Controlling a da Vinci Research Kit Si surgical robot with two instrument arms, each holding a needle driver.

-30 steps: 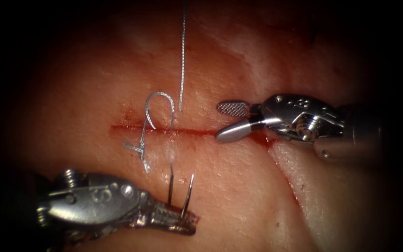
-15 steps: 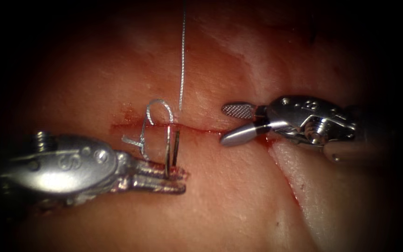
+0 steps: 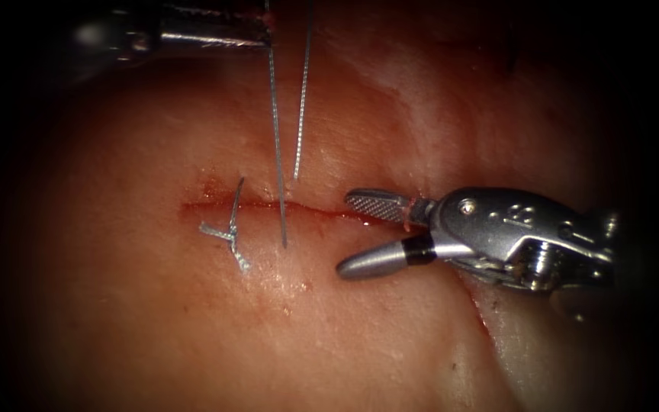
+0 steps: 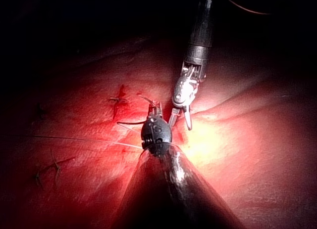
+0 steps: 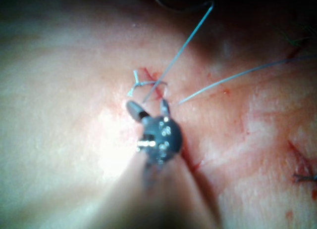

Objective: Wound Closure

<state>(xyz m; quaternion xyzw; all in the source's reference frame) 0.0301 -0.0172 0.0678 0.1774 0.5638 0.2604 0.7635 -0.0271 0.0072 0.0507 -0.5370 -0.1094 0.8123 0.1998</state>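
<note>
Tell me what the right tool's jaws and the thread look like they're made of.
The right tool, open and holding nothing, looks like bright polished metal; one jaw's inner face shows a fine cross-hatched grip. The thread, held taut by the left tool, looks like thin pale grey strand with a slight sheen, possibly synthetic.

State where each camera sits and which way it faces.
Endoscope: above and in front, facing the red cut in pink tissue; open, empty steel right pincer; taut grey thread running up to the left pincer.
Left wrist: along its shaft at its pincer.
Right wrist: likewise, at its own open pincer.
All three share the right pincer.
</note>
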